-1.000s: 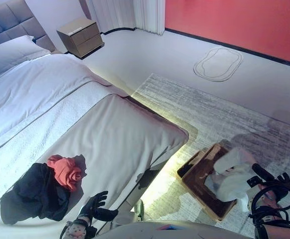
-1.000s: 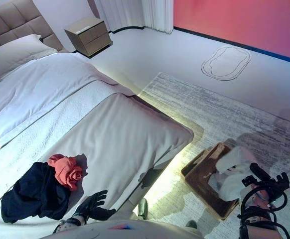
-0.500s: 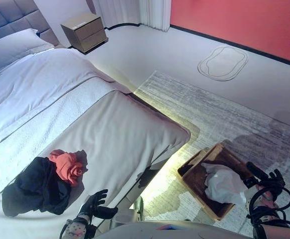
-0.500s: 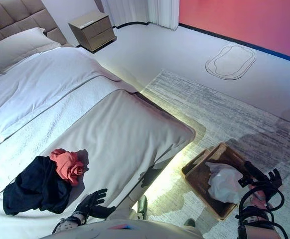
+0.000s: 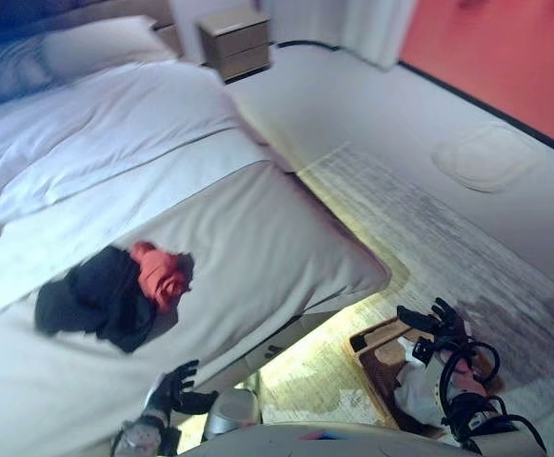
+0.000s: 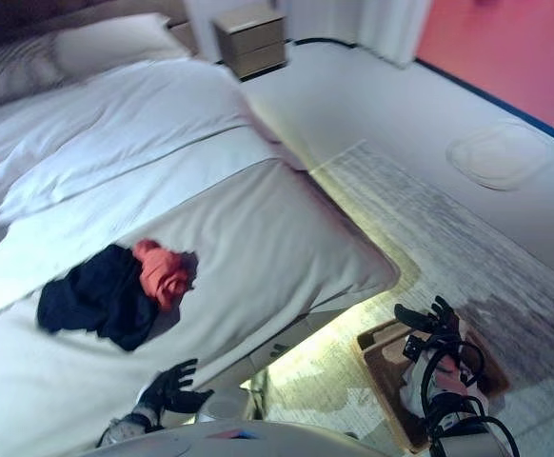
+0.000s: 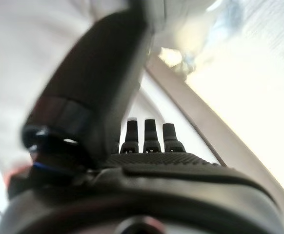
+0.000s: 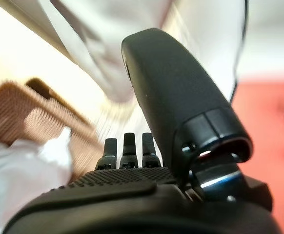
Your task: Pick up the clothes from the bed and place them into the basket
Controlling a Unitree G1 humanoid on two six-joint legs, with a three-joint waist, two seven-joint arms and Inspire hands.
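Note:
A dark navy garment (image 5: 96, 300) and a coral-red garment (image 5: 160, 274) lie bunched together on the white bed (image 5: 258, 238). A brown woven basket (image 5: 388, 352) stands on the rug beside the bed, with a white garment (image 6: 420, 386) in it, also seen in the right wrist view (image 8: 20, 170). My left hand (image 5: 174, 388) is open and empty at the bed's near edge, below the dark garment. My right hand (image 5: 436, 322) is open and empty above the basket; its fingers (image 8: 125, 146) are straight.
A bedside table (image 5: 237, 40) stands at the back by the pillow (image 5: 96, 48). A grey rug (image 5: 429, 238) covers the floor right of the bed. A pale oval mat (image 5: 486, 157) lies near the red wall (image 5: 505, 57).
The camera has swung, shifting the whole scene. The white garment dropped from my right hand into the basket. My right hand now hovers open above it. The left hand stays at the bed edge.

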